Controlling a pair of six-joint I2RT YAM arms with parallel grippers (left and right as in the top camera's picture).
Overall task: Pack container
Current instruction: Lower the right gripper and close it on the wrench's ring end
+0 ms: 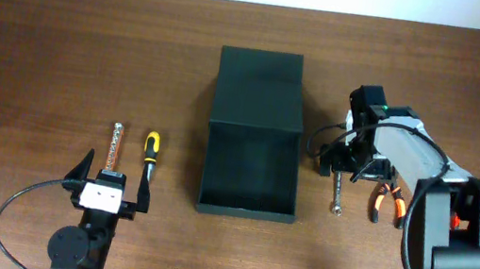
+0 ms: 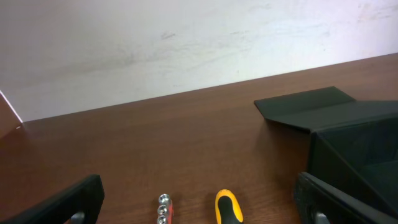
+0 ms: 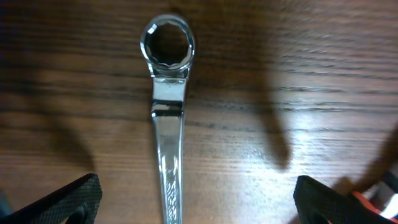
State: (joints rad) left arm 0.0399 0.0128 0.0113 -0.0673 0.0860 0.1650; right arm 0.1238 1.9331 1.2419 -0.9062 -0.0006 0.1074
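Container (image 1: 205,163) sits mid-table between our two arms, its flap lid (image 1: 259,90) laid back toward the far edge and its dark matte cavity showing nothing inside that we can make out. We judge the step in hand to be a first pick: our right gripper (image 3: 199,208) hangs with jaws wide apart astride the wrench (image 3: 168,118), holding nothing. To do it well we would lower squarely, close across the narrow flat shank below the ring end, and lift level over the container wall, since polished chrome is slick and the long bar could pivot. Orange-handled pliers (image 1: 387,200) lie just beside, so we keep clear of them. Our left gripper (image 1: 111,184) also stands open and empty, near a yellow-and-black screwdriver (image 1: 151,148) and a slim metal bar (image 1: 115,143) on the grained wooden table (image 1: 43,48)
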